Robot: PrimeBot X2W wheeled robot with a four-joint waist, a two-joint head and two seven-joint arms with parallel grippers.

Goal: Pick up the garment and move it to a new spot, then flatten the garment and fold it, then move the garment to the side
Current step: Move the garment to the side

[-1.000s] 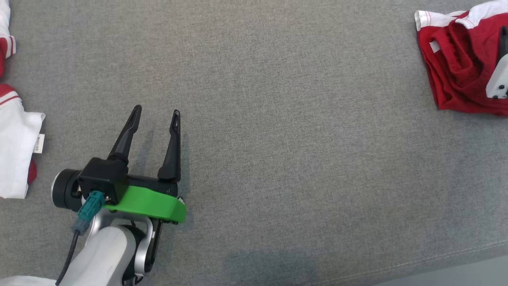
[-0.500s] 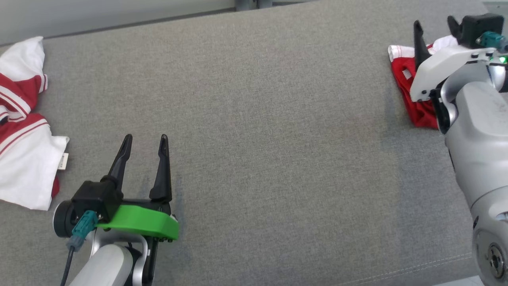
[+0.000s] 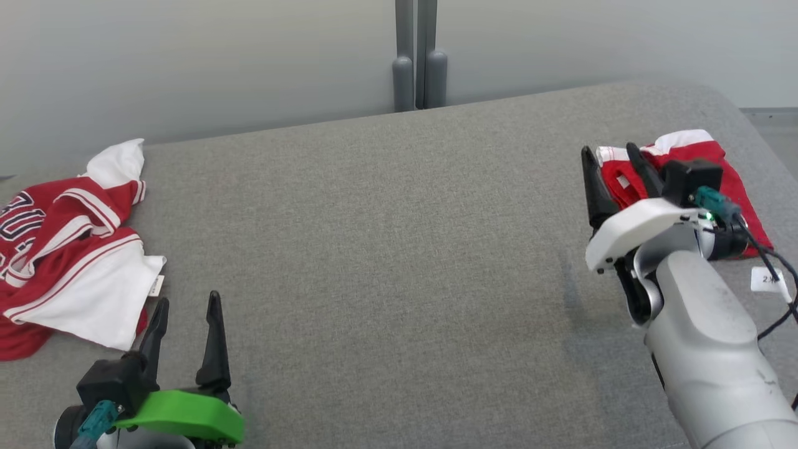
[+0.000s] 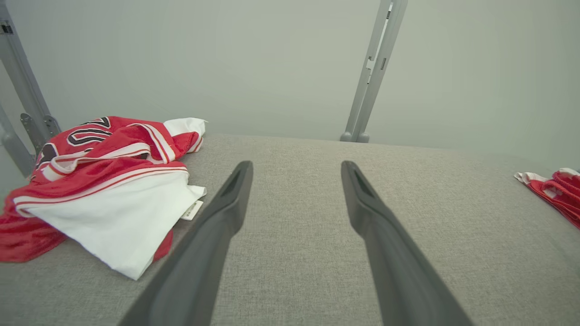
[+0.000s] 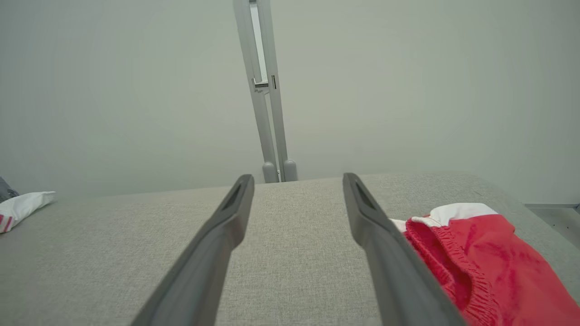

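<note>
The numerals on the red-and-white jersey are creased over and I can't read them. Its white care tag is too small to read. My left gripper stands wide apart and empty, with the jersey just to its left. My right gripper is also spread and holds nothing, with the folded red shorts beside its right finger.
</note>
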